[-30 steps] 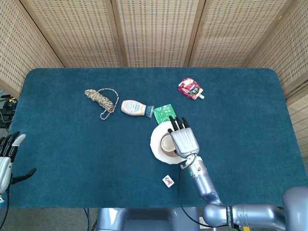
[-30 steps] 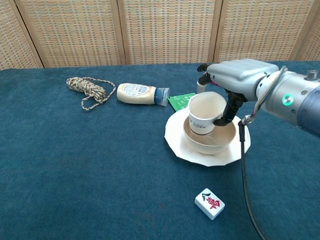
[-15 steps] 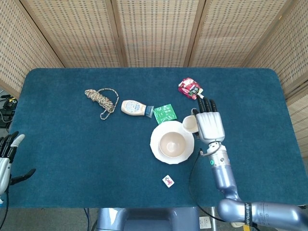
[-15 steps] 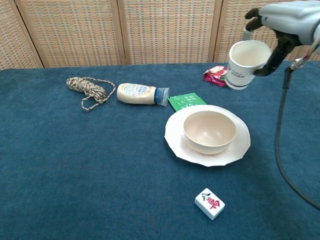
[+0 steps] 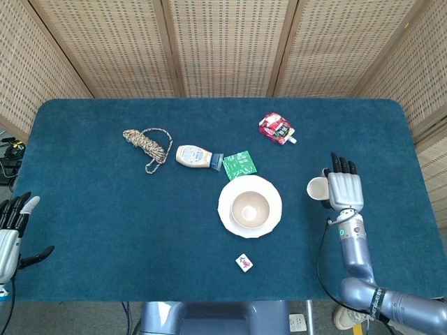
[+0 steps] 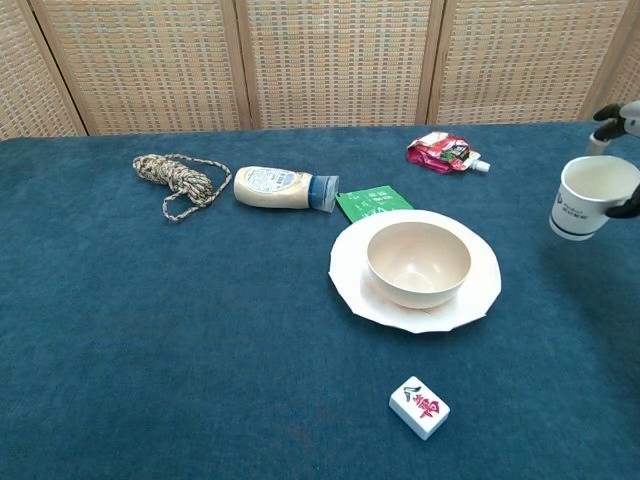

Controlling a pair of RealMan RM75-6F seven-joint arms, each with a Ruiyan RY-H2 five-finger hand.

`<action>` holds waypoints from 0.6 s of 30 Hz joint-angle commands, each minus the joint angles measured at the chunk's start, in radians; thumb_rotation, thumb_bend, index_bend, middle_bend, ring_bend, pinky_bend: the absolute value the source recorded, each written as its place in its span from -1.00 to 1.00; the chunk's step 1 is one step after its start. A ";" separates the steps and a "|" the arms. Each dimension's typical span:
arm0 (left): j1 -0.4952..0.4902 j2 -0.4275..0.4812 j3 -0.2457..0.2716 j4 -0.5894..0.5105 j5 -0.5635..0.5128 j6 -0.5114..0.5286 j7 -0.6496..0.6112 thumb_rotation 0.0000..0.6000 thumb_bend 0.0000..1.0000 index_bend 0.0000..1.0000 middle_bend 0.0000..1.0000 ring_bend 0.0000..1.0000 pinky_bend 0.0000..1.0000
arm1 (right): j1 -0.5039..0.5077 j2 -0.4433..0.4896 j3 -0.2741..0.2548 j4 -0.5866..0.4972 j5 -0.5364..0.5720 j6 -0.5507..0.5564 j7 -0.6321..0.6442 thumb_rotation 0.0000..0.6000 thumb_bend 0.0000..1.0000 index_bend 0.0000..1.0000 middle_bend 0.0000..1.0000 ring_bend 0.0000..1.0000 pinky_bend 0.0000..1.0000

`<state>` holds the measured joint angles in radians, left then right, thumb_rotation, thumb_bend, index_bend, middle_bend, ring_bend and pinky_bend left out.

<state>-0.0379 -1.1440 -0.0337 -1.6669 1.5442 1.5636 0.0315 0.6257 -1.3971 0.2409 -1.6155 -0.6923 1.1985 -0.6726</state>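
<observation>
My right hand (image 5: pixel 345 190) holds a white paper cup (image 5: pixel 317 188) above the blue table, to the right of the white plate (image 5: pixel 227 216). In the chest view the cup (image 6: pixel 588 198) hangs upright near the right edge, and only the fingertips (image 6: pixel 612 114) of that hand show. A beige bowl (image 5: pixel 249 209) sits empty on the plate; the chest view shows the bowl (image 6: pixel 418 263) too. My left hand (image 5: pixel 10 230) is open, off the table's left front corner.
A coil of rope (image 5: pixel 148 144), a lying sauce bottle (image 5: pixel 196 156) and a green packet (image 5: pixel 239 164) lie behind the plate. A red pouch (image 5: pixel 275 128) lies further back right. A mahjong tile (image 5: pixel 244 263) lies in front of the plate.
My right hand has lifted the cup out of the bowl and carried it rightward, then toward the front right. The left hand has barely shifted.
</observation>
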 commanded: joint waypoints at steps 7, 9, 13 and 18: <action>0.001 0.002 -0.003 0.001 -0.005 0.002 -0.008 1.00 -1.00 -1.00 -1.00 -1.00 -1.00 | -0.015 -0.035 -0.031 0.083 0.016 -0.052 0.040 1.00 -0.24 -0.21 -0.97 -1.00 -0.76; 0.001 0.003 -0.003 0.001 -0.004 0.002 -0.010 1.00 -1.00 -1.00 -1.00 -1.00 -1.00 | -0.016 -0.039 -0.036 0.091 0.017 -0.055 0.040 1.00 -0.27 -0.26 -0.99 -1.00 -0.78; 0.002 0.005 -0.003 0.000 -0.001 0.006 -0.012 1.00 -1.00 -1.00 -1.00 -1.00 -1.00 | -0.016 -0.038 -0.041 0.090 0.023 -0.059 0.035 1.00 -0.40 -0.61 -1.00 -1.00 -0.86; 0.002 0.006 -0.003 0.001 -0.002 0.006 -0.016 1.00 -1.00 -1.00 -1.00 -1.00 -1.00 | -0.026 -0.017 -0.040 0.060 -0.018 -0.020 0.044 1.00 -0.46 -0.87 -1.00 -1.00 -0.90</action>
<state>-0.0357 -1.1386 -0.0369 -1.6659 1.5424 1.5695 0.0155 0.6054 -1.4244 0.2008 -1.5406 -0.6927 1.1609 -0.6330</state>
